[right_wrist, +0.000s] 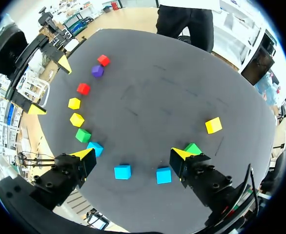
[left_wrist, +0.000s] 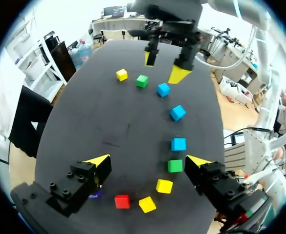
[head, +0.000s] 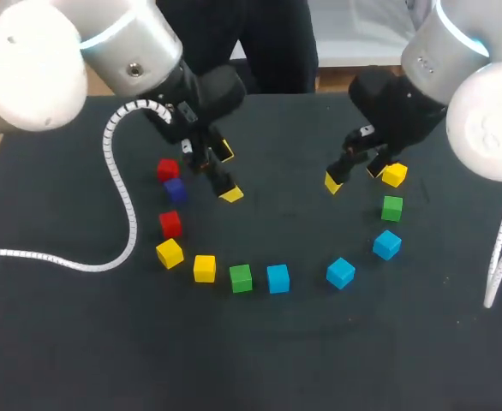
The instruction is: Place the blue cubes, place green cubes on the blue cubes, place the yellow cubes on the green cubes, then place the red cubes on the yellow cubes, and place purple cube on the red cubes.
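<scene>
Nearest me, at six o'clock on the table (head: 277,360), a green cube (head: 241,277) sits just beside the blue cubes (head: 277,278) in one arc. At nine, yellow cubes (head: 204,267); at ten, the purple cube (head: 176,189) between red cubes (head: 170,223). Beyond, the left gripper (head: 227,173) and right gripper (head: 354,177) hang with fingers spread, empty.

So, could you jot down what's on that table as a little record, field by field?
dark matte table: holds eleven cubes
small blue cubes: three
small green cubes: two
small yellow cubes: three
small red cubes: two
small purple cube: one
layout: loose arc, nothing stacked
left gripper: open, empty
right gripper: open, empty
</scene>
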Robot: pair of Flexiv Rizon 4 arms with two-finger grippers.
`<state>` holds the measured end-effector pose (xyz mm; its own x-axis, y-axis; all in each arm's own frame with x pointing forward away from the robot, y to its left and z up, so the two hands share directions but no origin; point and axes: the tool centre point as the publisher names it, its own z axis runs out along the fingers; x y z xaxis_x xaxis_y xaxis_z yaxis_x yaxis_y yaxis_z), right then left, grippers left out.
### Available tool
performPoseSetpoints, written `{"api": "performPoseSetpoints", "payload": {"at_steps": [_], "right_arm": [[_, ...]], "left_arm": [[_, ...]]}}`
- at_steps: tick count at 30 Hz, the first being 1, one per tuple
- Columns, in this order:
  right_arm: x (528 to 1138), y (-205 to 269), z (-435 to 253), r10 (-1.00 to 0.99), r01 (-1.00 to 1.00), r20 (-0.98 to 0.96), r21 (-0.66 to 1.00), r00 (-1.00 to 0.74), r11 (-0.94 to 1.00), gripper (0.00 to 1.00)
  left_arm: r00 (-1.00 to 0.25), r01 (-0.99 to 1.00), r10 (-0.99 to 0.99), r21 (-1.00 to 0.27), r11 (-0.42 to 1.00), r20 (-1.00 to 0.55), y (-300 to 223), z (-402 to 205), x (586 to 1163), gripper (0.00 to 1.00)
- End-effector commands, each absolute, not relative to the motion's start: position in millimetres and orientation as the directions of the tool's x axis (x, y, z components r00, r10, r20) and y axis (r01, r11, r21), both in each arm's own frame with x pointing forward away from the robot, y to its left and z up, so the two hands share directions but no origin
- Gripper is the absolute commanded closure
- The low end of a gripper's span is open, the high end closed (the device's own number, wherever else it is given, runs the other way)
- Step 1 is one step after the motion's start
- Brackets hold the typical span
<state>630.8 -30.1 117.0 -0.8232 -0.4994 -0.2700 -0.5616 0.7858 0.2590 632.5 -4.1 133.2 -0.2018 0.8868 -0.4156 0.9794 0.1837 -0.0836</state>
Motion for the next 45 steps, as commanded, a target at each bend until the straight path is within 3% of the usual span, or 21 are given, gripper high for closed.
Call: {"api": "performPoseSetpoints", "payload": {"at_steps": [1, 13, 20, 45], "right_arm": [[630.1, -30.5, 117.0, -0.498, -0.561, -0.272, 0.258, -0.823, 0.786, 0.00], [630.1, -30.5, 117.0, -0.498, -0.561, -0.272, 0.258, -0.823, 0.786, 0.00], [630.1, -30.5, 117.0, -0.498, -0.561, -0.272, 0.258, -0.823, 0.786, 0.00], [630.1, -30.5, 117.0, -0.498, -0.561, -0.272, 0.258, -0.823, 0.786, 0.00]], "left_arm": [[-0.193, 0.981, 0.886, -0.049, 0.190, -0.422, -7.0, 129.5, 635.0, 0.00], [-0.194, 0.978, 0.797, -0.045, 0.205, -0.572, -3.1, 114.9, 635.5, 0.00], [-0.230, 0.972, 0.716, -0.115, 0.206, -0.659, 9.3, 108.6, 640.4, 0.00], [-0.207, 0.975, 0.658, -0.097, 0.200, -0.724, 16.8, 140.3, 592.5, 0.00]]}}
